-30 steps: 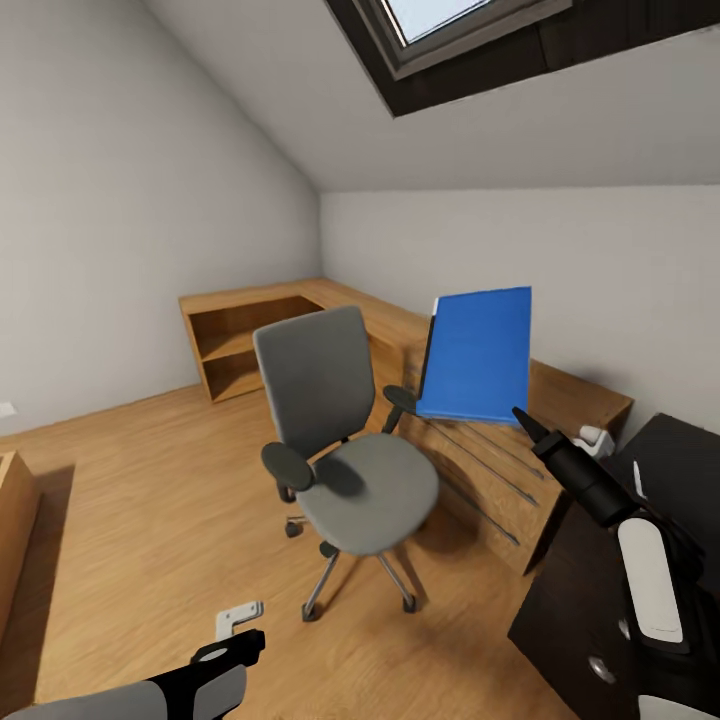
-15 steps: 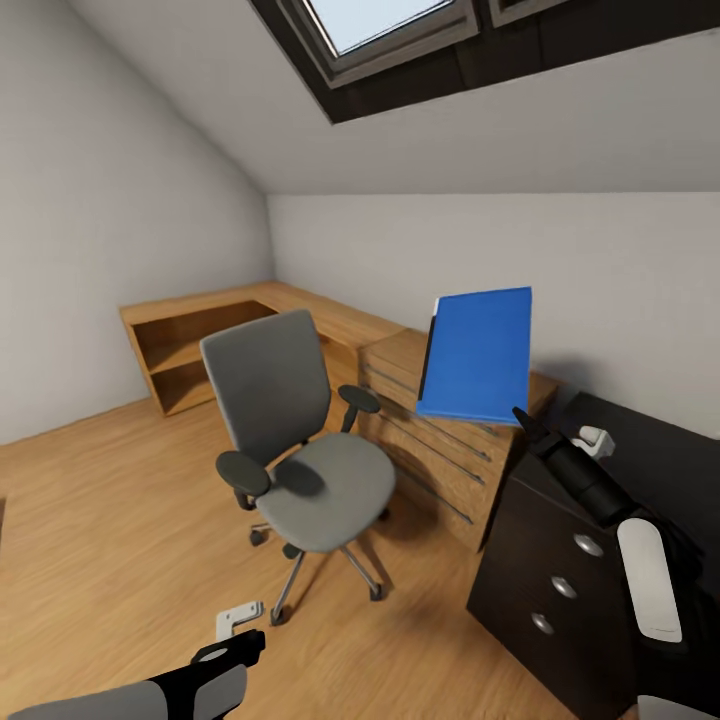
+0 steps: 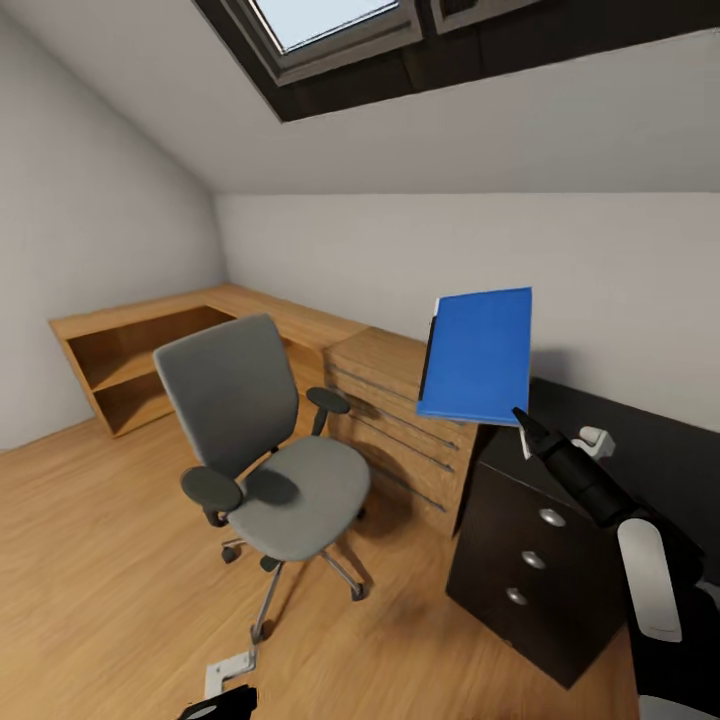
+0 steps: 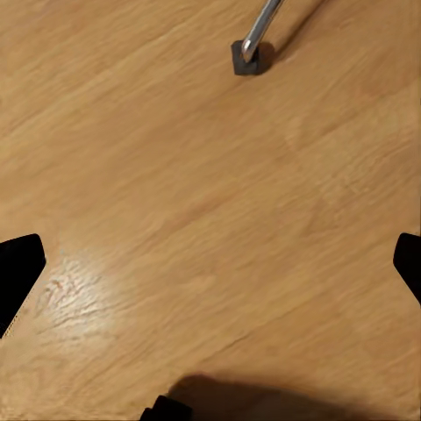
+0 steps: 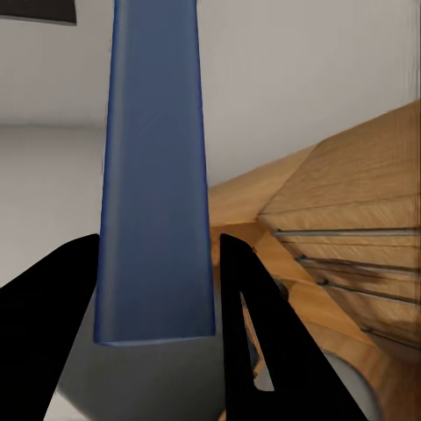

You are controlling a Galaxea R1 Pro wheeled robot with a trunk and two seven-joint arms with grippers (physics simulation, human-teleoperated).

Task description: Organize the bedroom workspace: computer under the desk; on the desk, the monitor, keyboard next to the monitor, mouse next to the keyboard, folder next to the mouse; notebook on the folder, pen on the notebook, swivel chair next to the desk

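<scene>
In the head view my right gripper [image 3: 522, 418] holds the bright blue folder [image 3: 478, 355] upright in the air by its lower corner. The right wrist view has the folder [image 5: 156, 175] edge-on between both black fingers of the right gripper [image 5: 158, 294], shut on it. The grey swivel chair [image 3: 265, 440] stands on the wooden floor to the left, its seat bare. The black desk [image 3: 540, 545], with silver-knobbed drawers, sits under my right arm. My left gripper [image 3: 228, 682] hangs low near the floor; in its wrist view the left gripper [image 4: 210, 263] is open over bare floorboards.
A light-wood drawer unit [image 3: 400, 420] and a low open shelving unit [image 3: 125, 365] run along the far wall behind the chair. One chair leg with its castor [image 4: 248, 54] lies ahead of the left gripper. A skylight [image 3: 320, 20] is overhead.
The camera has swung right: chair and shelving slid left in the picture and more of the black desk came into view. The folder stays gripped in the right gripper. The left arm sits lower in frame.
</scene>
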